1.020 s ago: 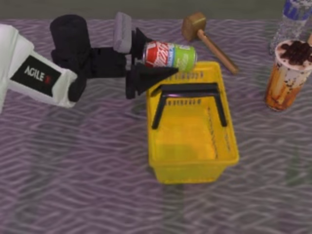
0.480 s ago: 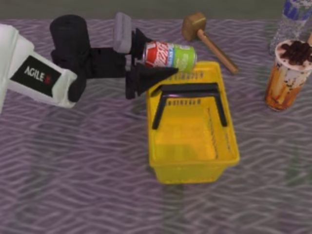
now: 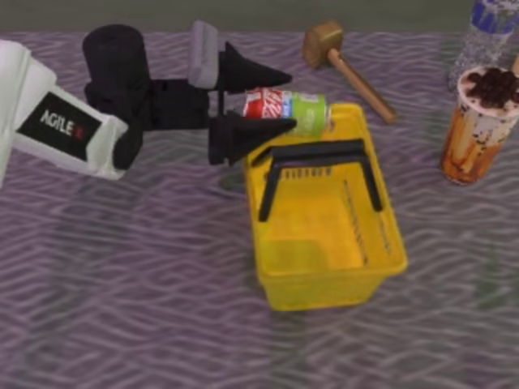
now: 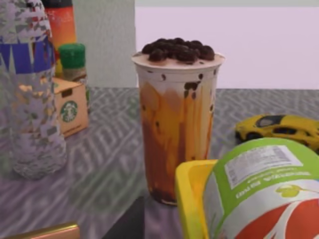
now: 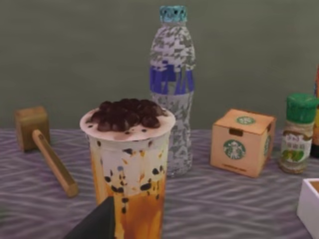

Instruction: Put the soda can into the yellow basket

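Top view shows my left gripper (image 3: 272,103) with its fingers now spread wide apart, where half a second ago they were pinched on the soda can (image 3: 288,111). The can has slipped down between them and lies on its side at the far rim of the yellow basket (image 3: 324,279), red end toward the gripper, green end over the basket's back corner. It looks smaller and lower than before, so I judge it is dropping or has just settled against the rim; I cannot tell whether it is fully inside. The basket itself has shifted a little toward the right and turned slightly, and its black handle (image 3: 318,156) with it, which suggests the can or a finger nudged it. From the left wrist view I see the can's green and red label (image 4: 264,194) close up, just beside the yellow rim (image 4: 189,199), with the bubble tea cup (image 4: 175,117) and the plastic bottle (image 4: 27,89) standing behind and a yellow toy car (image 4: 279,127) farther off. The wooden mallet (image 3: 345,65) lies behind the basket, clear of it. My right arm is parked out of the top view; its wrist camera only looks at the cup and bottle, and I cannot tell how its fingers stand. Release is done, so what remains is confirming the can ends up inside.
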